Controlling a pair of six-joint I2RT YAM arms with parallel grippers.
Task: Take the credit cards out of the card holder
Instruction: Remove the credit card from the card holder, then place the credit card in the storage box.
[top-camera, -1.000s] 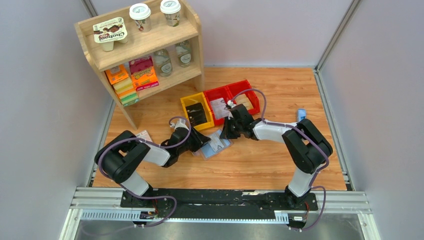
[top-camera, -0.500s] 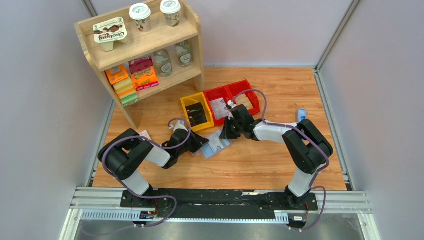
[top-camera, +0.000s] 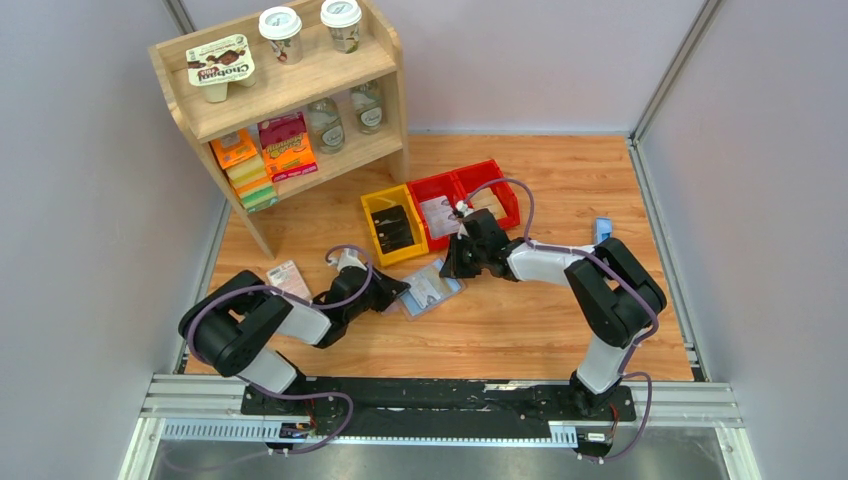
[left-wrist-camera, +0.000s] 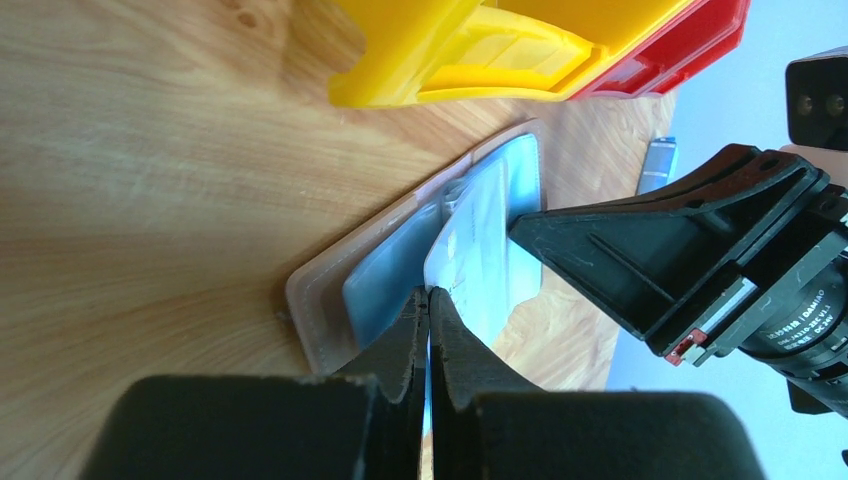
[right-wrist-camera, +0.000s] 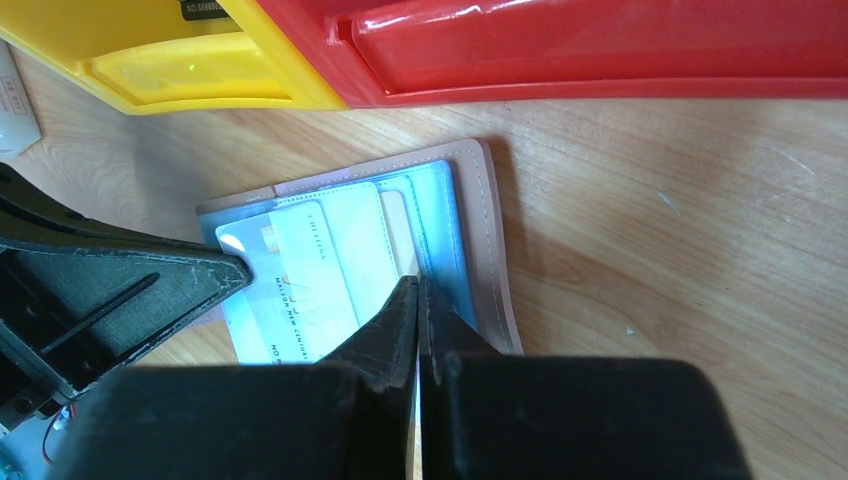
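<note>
The card holder (top-camera: 445, 283) lies open on the table below the yellow bin, brown rim and blue-grey pockets up; it also shows in the left wrist view (left-wrist-camera: 315, 300) and the right wrist view (right-wrist-camera: 490, 230). A pale credit card (right-wrist-camera: 310, 270) sticks well out of its pocket towards the left arm (left-wrist-camera: 470, 250). My left gripper (top-camera: 397, 292) (left-wrist-camera: 428, 292) is shut on that card's edge. My right gripper (top-camera: 452, 270) (right-wrist-camera: 418, 282) is shut, its tips resting on the holder's blue-grey inner pocket. Other cards are partly visible in the right wrist view.
A yellow bin (top-camera: 393, 225) and two red bins (top-camera: 470, 195) stand just behind the holder. A wooden shelf (top-camera: 290, 110) with goods is at the back left. A pink-and-white packet (top-camera: 288, 278) lies just behind the left arm. A narrow blue object (top-camera: 603, 230) lies at the right.
My left gripper has drawn back to the left and towards the near edge, and the pale card has slid further out of the holder. The right arm has not moved.
</note>
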